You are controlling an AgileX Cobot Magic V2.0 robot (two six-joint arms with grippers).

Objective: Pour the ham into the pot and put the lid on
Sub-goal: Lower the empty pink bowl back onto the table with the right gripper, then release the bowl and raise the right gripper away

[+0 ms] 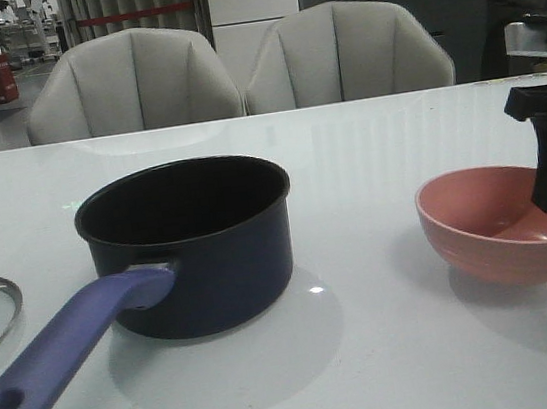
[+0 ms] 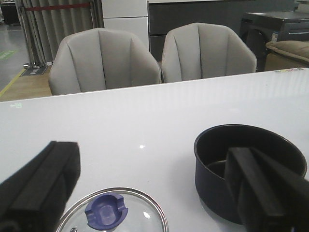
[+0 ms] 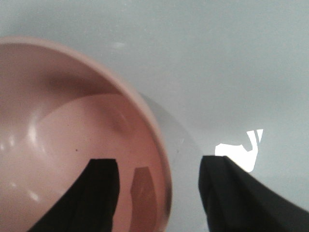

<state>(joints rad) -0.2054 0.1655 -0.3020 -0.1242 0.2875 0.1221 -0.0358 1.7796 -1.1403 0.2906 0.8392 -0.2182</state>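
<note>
Right gripper (image 3: 157, 193) open, empty, straddling round pink bowl (image 1: 504, 235) rim; no ham inside. Risk: weak rim pinch, bowl slips, ham misses dark navy saucepan (image 1: 193, 245). Left gripper (image 2: 154, 193) open, empty.

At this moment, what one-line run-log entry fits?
right gripper: open, jaws straddling pink bowl rim | left gripper: open above lid | pot: uncovered | ham: not in bowl
</note>
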